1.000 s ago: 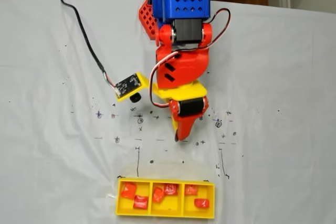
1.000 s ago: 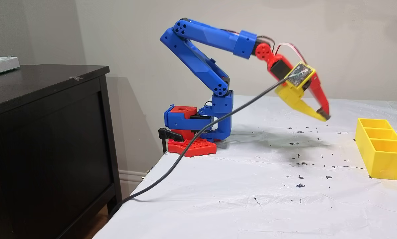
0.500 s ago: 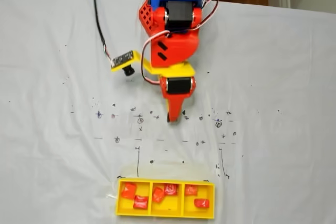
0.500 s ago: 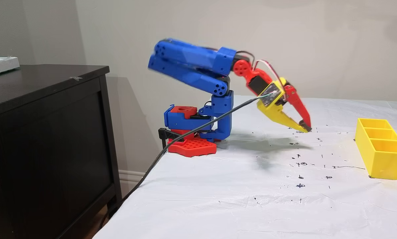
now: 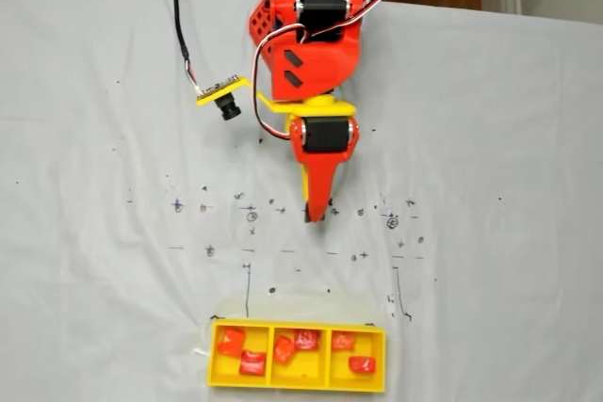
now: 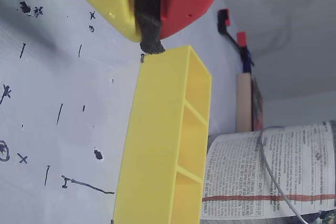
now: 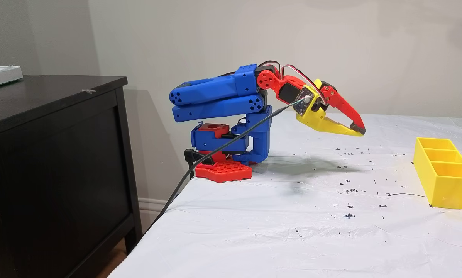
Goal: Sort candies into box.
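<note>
Yellow box [image 5: 298,381] of candies [image 5: 283,351] well beyond pressed-together, empty jaws.

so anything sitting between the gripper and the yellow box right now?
Nothing visible. In a fixed view the gripper is shut and empty above bare white cloth with only pen marks between it and the box. All six candies already lie in the compartments, two in each.
</note>
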`<state>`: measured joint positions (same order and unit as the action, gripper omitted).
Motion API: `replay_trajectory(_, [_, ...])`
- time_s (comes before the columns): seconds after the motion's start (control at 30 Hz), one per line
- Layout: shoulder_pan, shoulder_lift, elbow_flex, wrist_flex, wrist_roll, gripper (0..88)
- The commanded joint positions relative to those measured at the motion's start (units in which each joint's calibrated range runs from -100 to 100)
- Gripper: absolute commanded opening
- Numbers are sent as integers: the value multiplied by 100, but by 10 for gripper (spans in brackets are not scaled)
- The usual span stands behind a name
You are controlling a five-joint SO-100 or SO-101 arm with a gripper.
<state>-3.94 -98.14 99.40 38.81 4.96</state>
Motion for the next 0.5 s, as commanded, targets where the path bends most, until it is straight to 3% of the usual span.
replay_trajectory(0.0, [32,-93,51,143,171,1])
replay_trajectory(0.33, [-149,-93,51,-78,-151,1])
replay_trajectory(0.47, [-222,-93,14,372,20,1])
